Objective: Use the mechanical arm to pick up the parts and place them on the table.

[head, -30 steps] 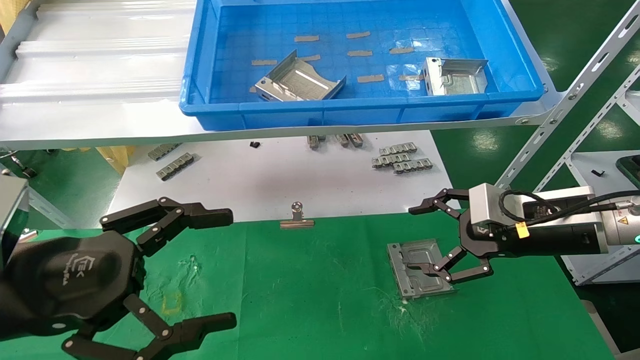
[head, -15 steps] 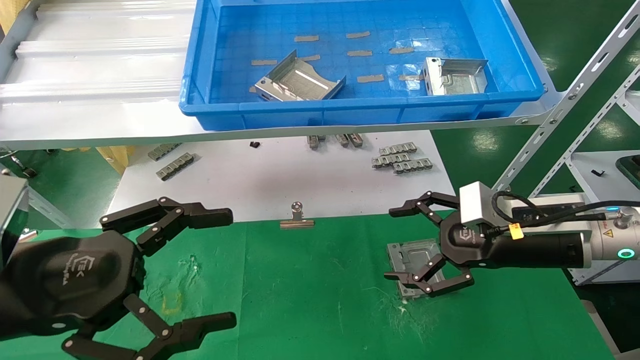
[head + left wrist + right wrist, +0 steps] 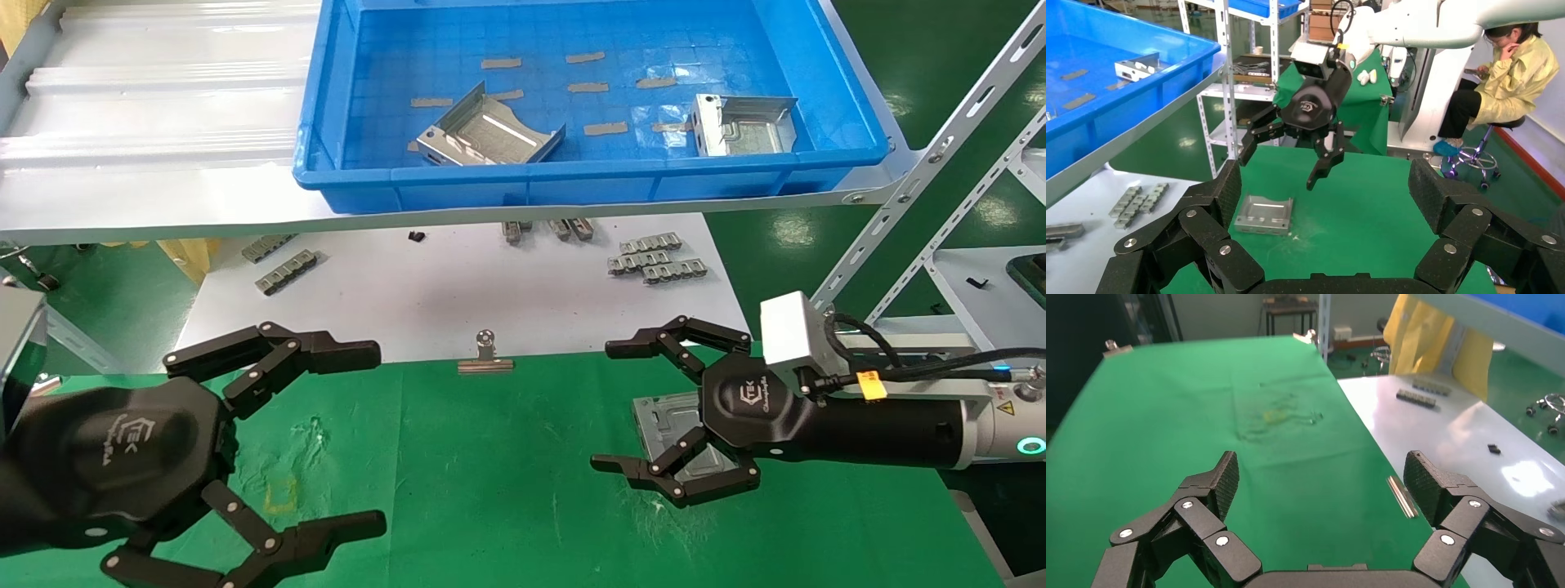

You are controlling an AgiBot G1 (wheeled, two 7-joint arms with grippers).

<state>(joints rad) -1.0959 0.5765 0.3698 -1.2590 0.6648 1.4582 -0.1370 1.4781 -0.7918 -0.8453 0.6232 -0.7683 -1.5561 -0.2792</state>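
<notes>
One metal part (image 3: pixel 672 425) lies flat on the green table (image 3: pixel 507 490), near its right edge and close to the back edge, so it looks already delivered. The right gripper (image 3: pixel 609 406) hangs just above it with its fingers spread wide and nothing between them; I judge that it let the part go. Two more parts (image 3: pixel 490 131) wait in the blue tray (image 3: pixel 572 184) on the shelf behind the table. The left gripper (image 3: pixel 372 437) is parked over the front left corner, also wide open and empty.
</notes>
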